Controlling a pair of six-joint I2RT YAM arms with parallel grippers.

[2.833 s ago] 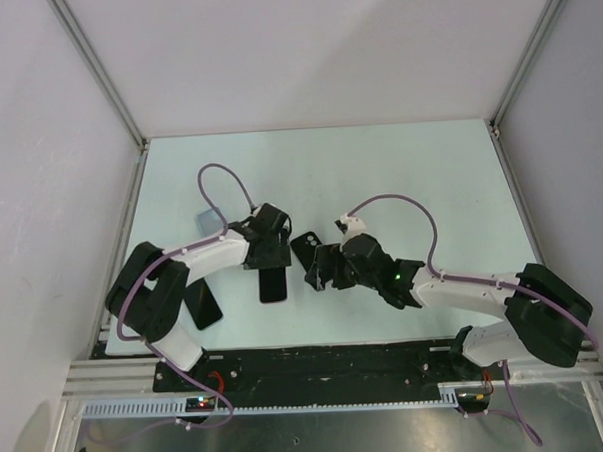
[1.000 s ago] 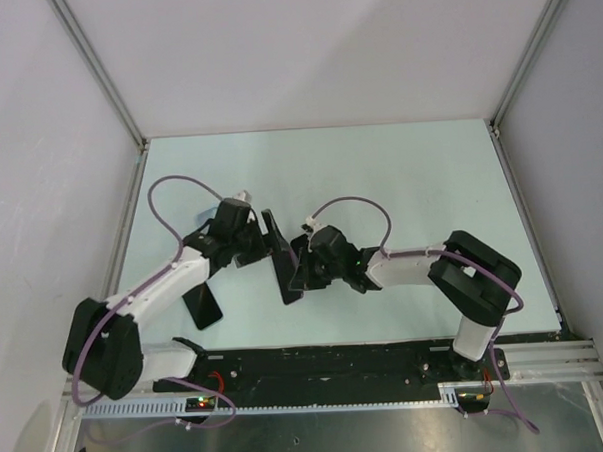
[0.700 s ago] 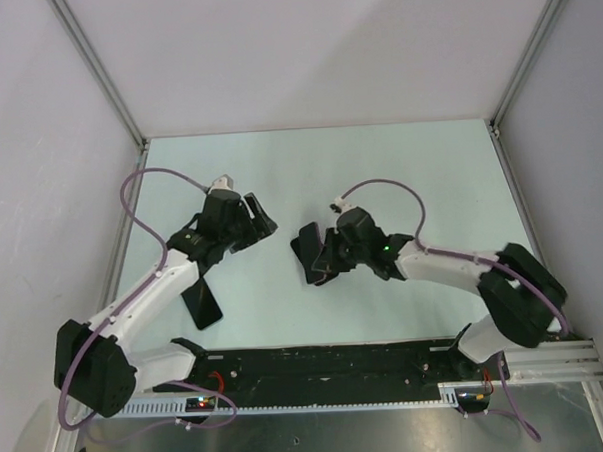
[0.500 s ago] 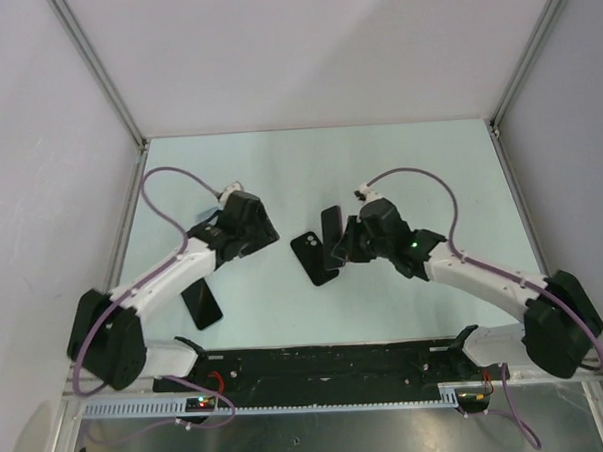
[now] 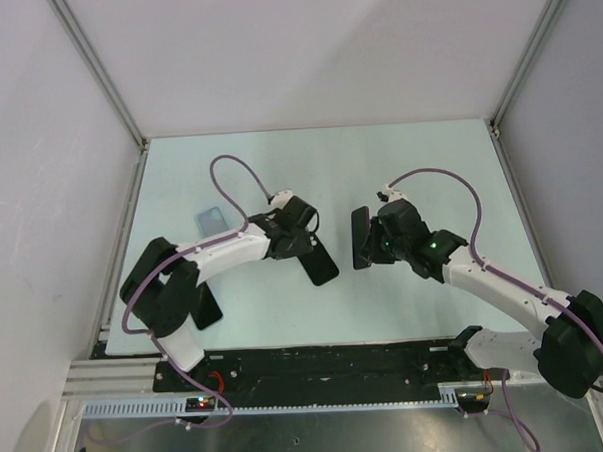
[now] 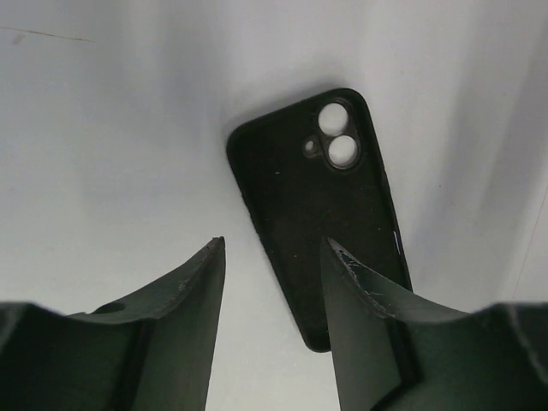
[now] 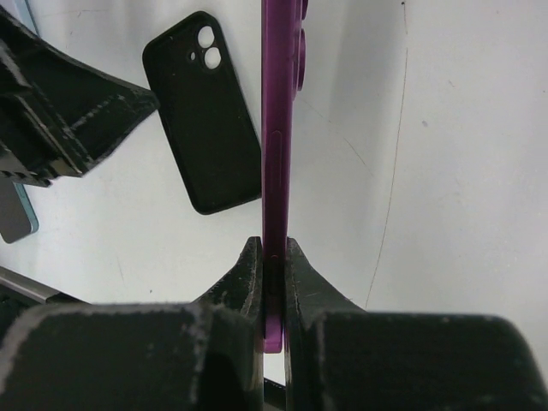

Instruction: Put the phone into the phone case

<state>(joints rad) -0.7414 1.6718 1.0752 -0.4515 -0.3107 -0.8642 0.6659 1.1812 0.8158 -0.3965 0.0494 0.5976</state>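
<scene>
My right gripper (image 7: 272, 244) is shut on the phone (image 7: 276, 128), a purple-edged slab held on edge above the table; from above it is a dark slab (image 5: 361, 238) at that gripper (image 5: 374, 241). Another item, pale blue and thin, lies flat at the left, behind my left arm, and shows again (image 7: 17, 214) at the right wrist view's left edge. My left gripper (image 6: 274, 241) hangs open over the near end of the phone case, a black slab with two round camera holes (image 6: 317, 214); from above, that gripper (image 5: 304, 244) is at the slab's far end (image 5: 320, 262).
Another black slab (image 5: 203, 305) lies near the front left, partly under my left arm. White walls with metal posts close in the pale table (image 5: 429, 170) at the back and sides. A black rail (image 5: 317, 360) runs along the near edge.
My left gripper swung right over the black slab and its jaws narrowed. My right gripper carried the phone rightward, away from that slab.
</scene>
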